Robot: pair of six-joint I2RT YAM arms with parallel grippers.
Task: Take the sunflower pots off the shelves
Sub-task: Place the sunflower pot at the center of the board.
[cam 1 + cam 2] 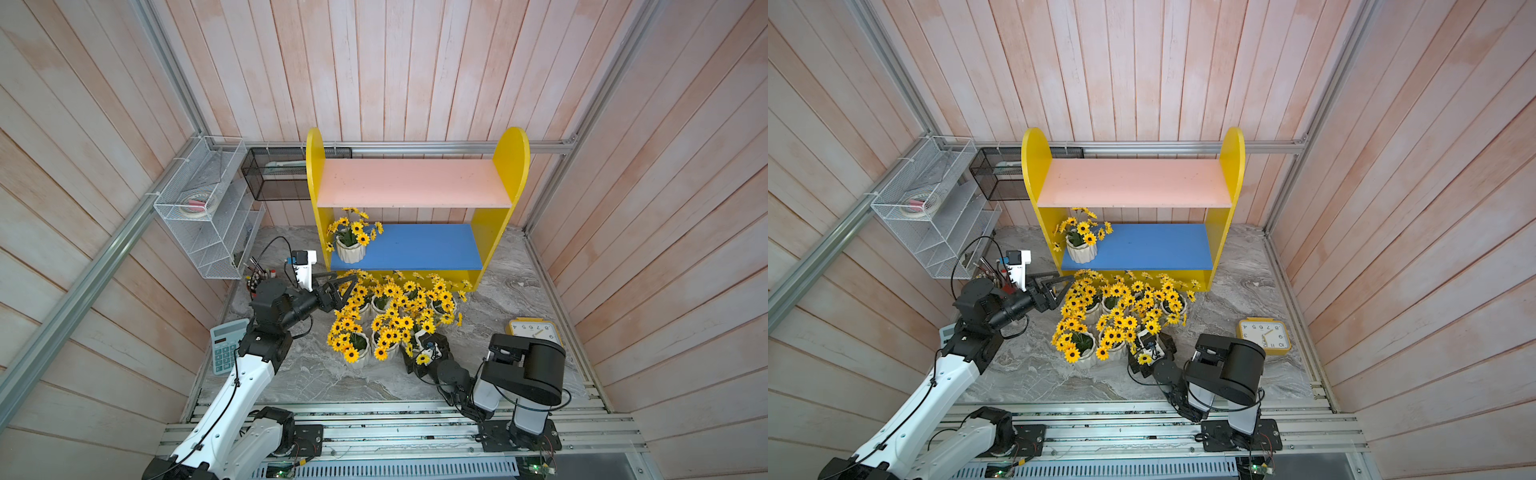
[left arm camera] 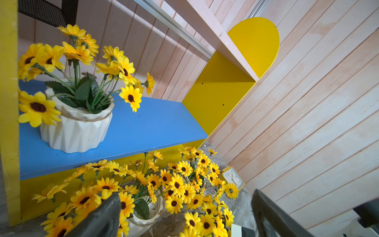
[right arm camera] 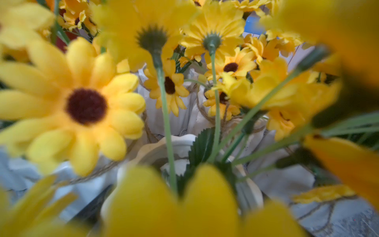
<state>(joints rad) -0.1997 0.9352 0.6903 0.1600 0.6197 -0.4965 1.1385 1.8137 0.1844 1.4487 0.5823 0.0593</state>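
Shelved pot (image 1: 350, 251) stands apart from left jaws.

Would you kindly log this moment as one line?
last sunflower pot: on blue board; left gripper: open, empty; right gripper: among tabletop pots

The shelves (image 1: 514, 166), a yellow unit with rounded side panels, stood upright at the far side against the wall, with a pink upper board (image 1: 411, 183) and a blue lower board (image 1: 428, 247). One sunflower pot (image 1: 350, 252), white and ribbed with twine round its rim, stood upright at the left end of the blue lower board, yellow dark-centred blooms spreading above it. The other sunflower pots (image 1: 390, 320) stood crowded together on the tabletop (image 1: 316, 374) just in front of the shelves, blooms overlapping, so their number could not be told.
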